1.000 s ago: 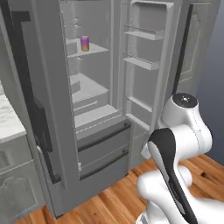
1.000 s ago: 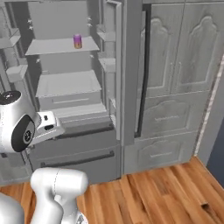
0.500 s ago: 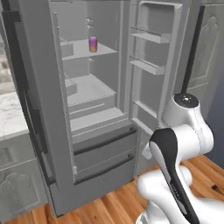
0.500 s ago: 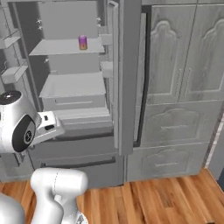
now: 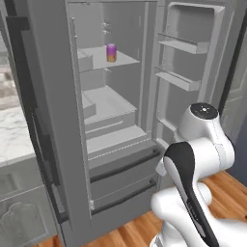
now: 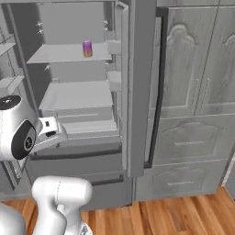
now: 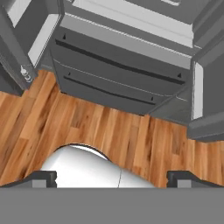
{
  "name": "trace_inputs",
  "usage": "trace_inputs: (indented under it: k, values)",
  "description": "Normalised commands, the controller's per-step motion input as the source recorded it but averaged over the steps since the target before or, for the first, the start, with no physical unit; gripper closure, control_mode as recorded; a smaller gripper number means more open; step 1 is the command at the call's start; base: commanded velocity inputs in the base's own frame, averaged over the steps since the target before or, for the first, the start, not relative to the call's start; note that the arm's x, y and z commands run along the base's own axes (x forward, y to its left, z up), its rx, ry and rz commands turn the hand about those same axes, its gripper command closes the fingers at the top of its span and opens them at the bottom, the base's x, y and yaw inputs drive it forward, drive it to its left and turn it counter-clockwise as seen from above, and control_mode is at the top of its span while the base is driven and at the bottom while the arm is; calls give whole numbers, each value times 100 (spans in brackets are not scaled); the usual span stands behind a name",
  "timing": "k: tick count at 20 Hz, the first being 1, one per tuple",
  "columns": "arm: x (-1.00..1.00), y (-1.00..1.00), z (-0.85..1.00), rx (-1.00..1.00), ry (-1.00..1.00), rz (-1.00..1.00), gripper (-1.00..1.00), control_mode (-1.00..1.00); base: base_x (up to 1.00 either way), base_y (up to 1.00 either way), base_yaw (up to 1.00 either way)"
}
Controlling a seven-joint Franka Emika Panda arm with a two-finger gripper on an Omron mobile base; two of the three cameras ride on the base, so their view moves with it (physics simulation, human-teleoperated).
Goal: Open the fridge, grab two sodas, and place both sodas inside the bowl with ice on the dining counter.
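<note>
The fridge (image 5: 120,125) stands with both upper doors swung wide, and its drawers (image 7: 113,70) below are closed. One soda (image 5: 111,52), purple fading to orange, stands upright on the upper shelf; it is also in the right base view (image 6: 87,48). My gripper (image 7: 112,179) hangs low in front of the fridge, well below the soda. It points down at the wooden floor, with its fingertips (image 7: 41,178) far apart and nothing between them. The bowl and the dining counter are out of view.
The left door (image 5: 34,111) with its dark handle juts out on the left. The right door (image 6: 137,87) with its bins (image 5: 185,46) juts out on the right. A marble worktop (image 5: 12,137) adjoins the fridge's left side, and grey cabinets (image 6: 197,92) its right.
The whole picture has shifted and the fridge looms larger, so the base has driven closer. The soda stays on its shelf and the gripper stays open.
</note>
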Motion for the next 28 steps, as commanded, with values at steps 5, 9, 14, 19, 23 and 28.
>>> trace_inputs:
  k: [5, 9, 14, 19, 23, 28]
  values:
    - [0, 0, 0, 0, 0, 0, -100, 100, 53, -19, 9]
    - [0, 0, 0, 0, 0, 0, -100, 100, 55, -16, 11]
    - [0, 0, 0, 0, 0, 0, -100, 100, 54, -23, 10]
    - [0, 0, 0, 0, 0, 0, -100, 100, 49, -25, 13]
    - [0, 0, 0, 0, 0, 0, -100, 100, 41, -13, 22]
    - [0, 0, 0, 0, 0, 0, -100, 100, 57, -6, 26]
